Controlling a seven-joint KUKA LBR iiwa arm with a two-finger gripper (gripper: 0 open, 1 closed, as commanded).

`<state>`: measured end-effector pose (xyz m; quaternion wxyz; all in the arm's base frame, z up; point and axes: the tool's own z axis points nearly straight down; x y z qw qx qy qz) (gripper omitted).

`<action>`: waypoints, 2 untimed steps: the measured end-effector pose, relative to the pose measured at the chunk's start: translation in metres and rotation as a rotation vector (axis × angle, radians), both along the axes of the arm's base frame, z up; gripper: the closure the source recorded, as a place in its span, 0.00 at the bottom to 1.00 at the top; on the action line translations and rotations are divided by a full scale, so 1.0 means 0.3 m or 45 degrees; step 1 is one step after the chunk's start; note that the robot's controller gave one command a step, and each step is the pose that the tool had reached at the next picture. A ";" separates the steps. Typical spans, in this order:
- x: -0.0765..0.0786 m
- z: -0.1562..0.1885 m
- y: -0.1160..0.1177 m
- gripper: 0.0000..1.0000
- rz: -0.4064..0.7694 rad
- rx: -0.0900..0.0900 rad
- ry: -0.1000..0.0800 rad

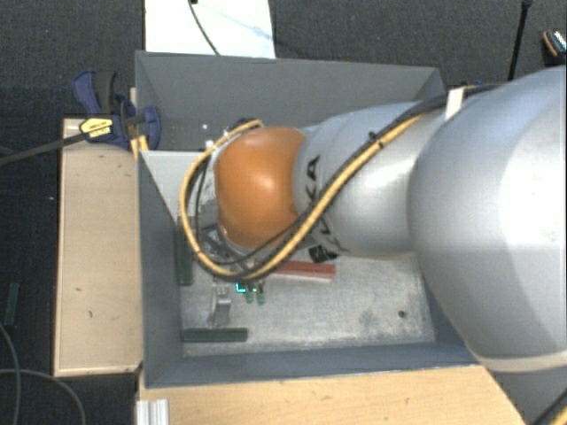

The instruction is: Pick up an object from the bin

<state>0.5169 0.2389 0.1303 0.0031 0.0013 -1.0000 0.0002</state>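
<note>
My gripper point(251, 294) hangs low over the left half of the bin, mostly hidden under the arm's orange cover. Just left of it and slightly nearer the front lies a small silver metal piece point(221, 306). A flat red-orange stick point(307, 273) lies on the bin floor to the gripper's right, partly under the arm. Nothing shows in the gripper's grasp.
A dark green bar point(214, 333) lies along the front wall at the left. Another dark green strip point(183, 260) stands against the left wall. The arm and its cables cover the back and right of the bin; bare floor shows at the front right.
</note>
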 end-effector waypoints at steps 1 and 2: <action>-0.065 -0.213 -0.271 0.00 0.034 -0.006 0.001; 0.112 -0.047 -0.555 0.00 0.016 -0.004 -0.019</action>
